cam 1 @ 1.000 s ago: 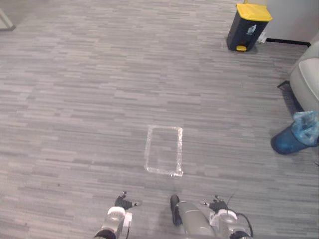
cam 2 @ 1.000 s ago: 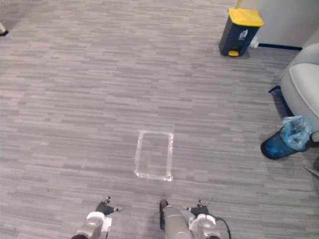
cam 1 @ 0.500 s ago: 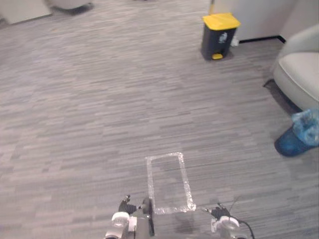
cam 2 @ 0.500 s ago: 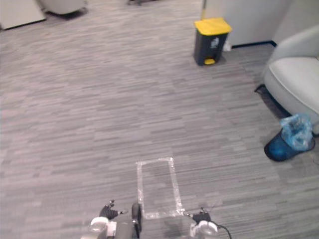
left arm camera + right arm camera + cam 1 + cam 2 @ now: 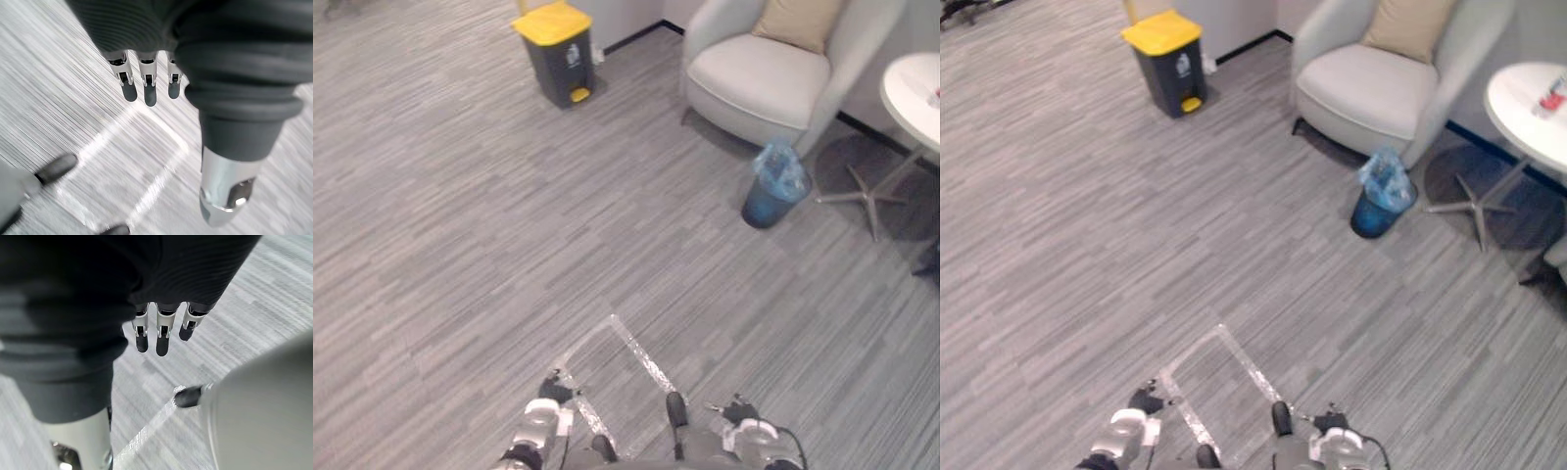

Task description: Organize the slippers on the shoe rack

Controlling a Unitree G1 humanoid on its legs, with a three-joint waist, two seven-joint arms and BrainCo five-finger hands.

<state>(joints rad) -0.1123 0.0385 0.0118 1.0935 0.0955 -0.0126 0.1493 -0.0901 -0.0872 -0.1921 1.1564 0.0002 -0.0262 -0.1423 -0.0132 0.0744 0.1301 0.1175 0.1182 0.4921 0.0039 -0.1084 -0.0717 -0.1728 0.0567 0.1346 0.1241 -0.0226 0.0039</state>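
Neither slippers nor a shoe rack can be made out in these views, so where the task's things lie cannot be told from here.

The left robot hand [image 5: 146,83] hangs over the floor [image 5: 440,225] with its fingers [image 5: 150,93] straight and relaxed, thumb apart, holding nothing. The right robot hand [image 5: 161,330] hangs the same way, fingers loose and carrying nothing. Both sit low near the body, above a taped rectangle [image 5: 607,367] on the floor.

What could go wrong, as a judgement: the room ahead is cluttered on the right side. A small blue bin [image 5: 773,186] with a bag liner stands just in front of the armchair [image 5: 769,73], and the star-shaped base [image 5: 871,191] of a round white surface [image 5: 1533,108] spreads across the floor near it. Walking or turning that way could clip the bin or catch the base's legs. With both robot hands hanging loose and close to the legs, a swing could also knock one against the body. And with the rack unseen, heading off in the wrong direction is the plainest risk.

Counted: one taped rectangle, one yellow-lidded bin [image 5: 553,49], one blue bin, one armchair with one cushion [image 5: 798,20], the edge of a second armchair, one round white surface, two robot hands.
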